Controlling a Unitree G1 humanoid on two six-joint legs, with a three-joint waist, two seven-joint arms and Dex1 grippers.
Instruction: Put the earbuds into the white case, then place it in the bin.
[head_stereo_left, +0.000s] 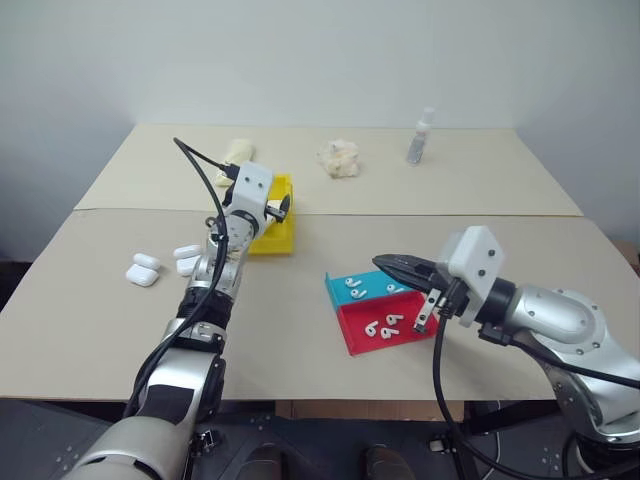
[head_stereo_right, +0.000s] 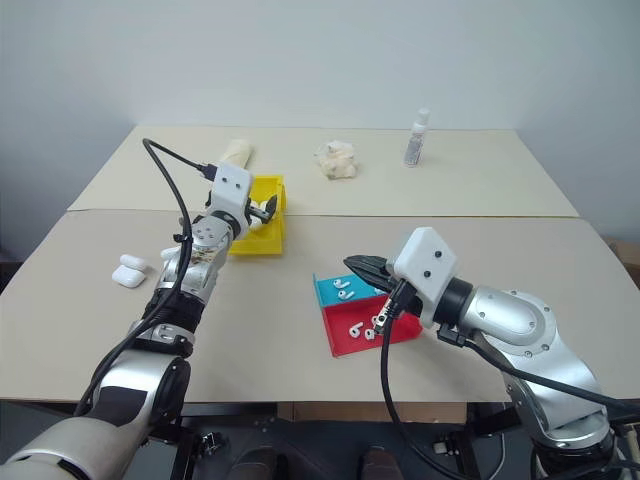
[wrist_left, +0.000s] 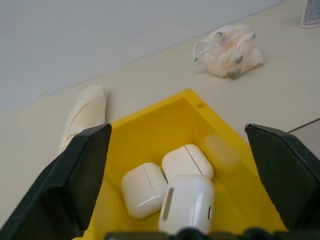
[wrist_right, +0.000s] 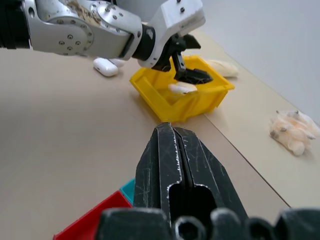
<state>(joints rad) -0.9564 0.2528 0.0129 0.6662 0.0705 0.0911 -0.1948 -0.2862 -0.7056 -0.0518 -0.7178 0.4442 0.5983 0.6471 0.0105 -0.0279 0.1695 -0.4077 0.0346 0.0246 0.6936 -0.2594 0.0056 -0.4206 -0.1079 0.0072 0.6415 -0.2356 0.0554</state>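
Hovering left pincer (wrist_left: 175, 190) released, glossy white case (wrist_left: 186, 204) dropping into yellow bin (wrist_left: 150, 125), right pincer (wrist_right: 180, 150) clenched

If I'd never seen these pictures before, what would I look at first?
Probably the bright yellow bin at the table's middle seam, with the left gripper open right over it and white cases lying inside. Next, the red tray and teal tray of tiny earbuds under the shut right gripper.
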